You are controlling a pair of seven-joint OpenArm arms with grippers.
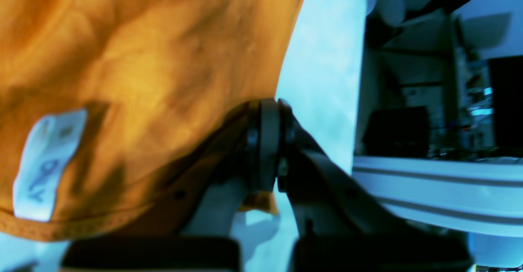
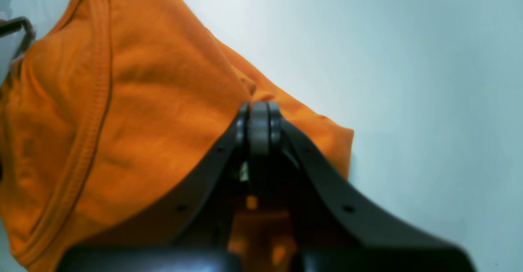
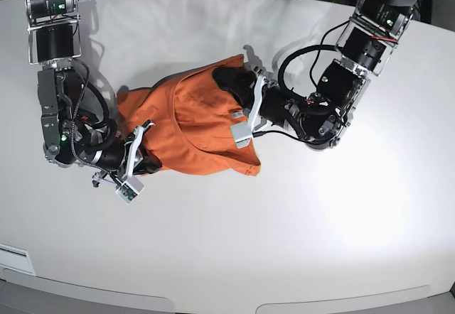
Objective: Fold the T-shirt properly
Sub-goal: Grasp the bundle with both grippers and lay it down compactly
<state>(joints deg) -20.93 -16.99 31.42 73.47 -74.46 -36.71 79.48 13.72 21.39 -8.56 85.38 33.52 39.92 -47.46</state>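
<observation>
T-shirt (image 3: 192,118) bunched, long axis across table (image 3: 298,243) (tag (image 1: 47,163) showing); both jaws clamped on fabric.

arms: black jointed housings, silver brackets near the shoulders, looped black cables
left gripper (image 1: 269,108): dark curved fingers, small screw holes, grey pads
right gripper (image 2: 258,108): the same build

The base view looks straight down from high above the table (image 3: 298,207), taking in both arms and the whole T-shirt (image 3: 192,118). Each wrist view sits close behind its own gripper, facing along it at the T-shirt (image 1: 135,72) (image 2: 139,100), the thing all three views share.
</observation>
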